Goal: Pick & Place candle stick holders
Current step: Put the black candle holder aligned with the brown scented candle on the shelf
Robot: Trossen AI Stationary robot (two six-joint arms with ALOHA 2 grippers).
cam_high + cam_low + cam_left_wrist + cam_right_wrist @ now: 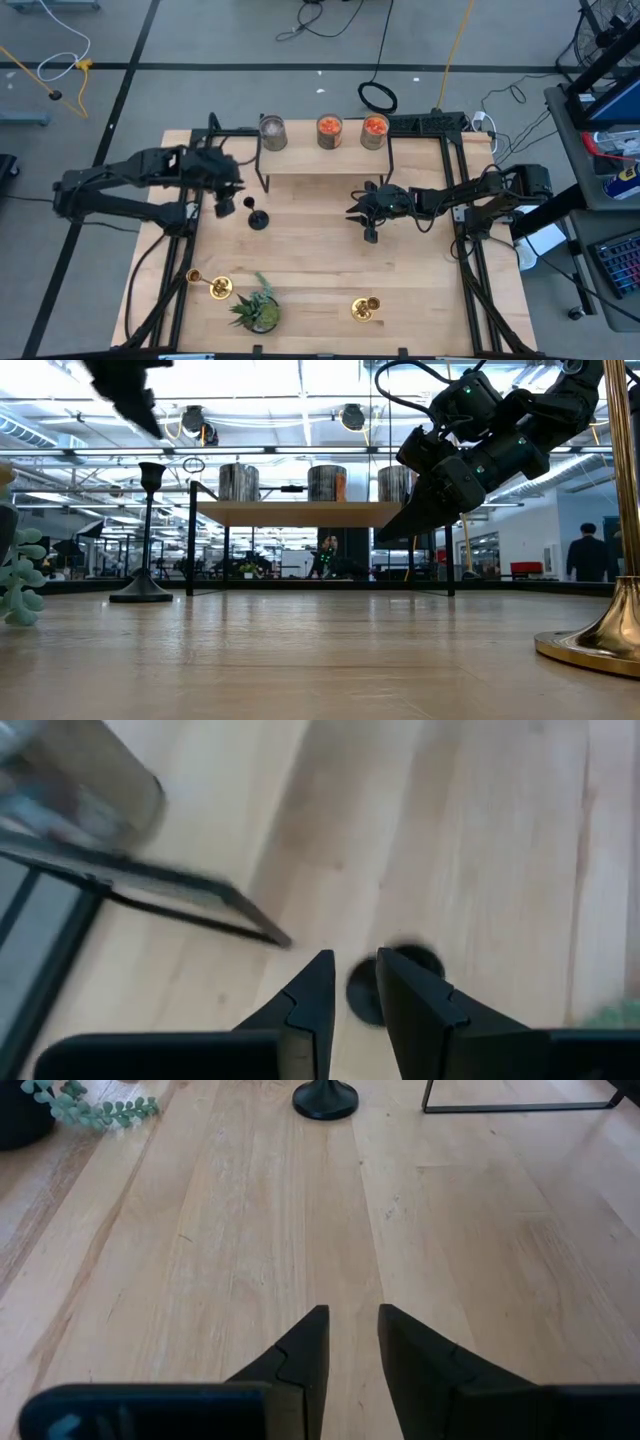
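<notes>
- left tool (224, 203) hangs above the matt black stemmed candle stick holder (257, 217), which stands upright on the pale wooden tabletop (320, 270) just in front of the low black-framed wooden shelf (322, 160). its fingers (310, 1005) stand a narrow gap apart with nothing between them; the holder's dark round base (372, 990) shows past the tips.
- right tool (366, 218) hovers over bare wood near the middle of the tabletop, fingers (305, 1345) likewise a little apart and empty.
- step in hand, as i judge it: an approach to the black holder, no grasp made.
- next move calls for lowering the left tool so the thin stem sits between the fingers, then closing squarely; the stem is slender and the holder could tip if nudged off-centre.
- shiny gold candle stick holder stands upright near the tabletop's front left, beside the small green potted plant (257, 308); a second shiny gold candle stick holder (366, 308) is at front right, well apart.
- three short metal cans (323, 130), two with orange filling and one greyish, sit on the shelf.
- hard to make out: left wrist view is smeared, so whether tool and stem touch i cannot tell. in the low view the left tool is cut off at the upper edge, and only the right gold holder's base and part of its stem show.
</notes>
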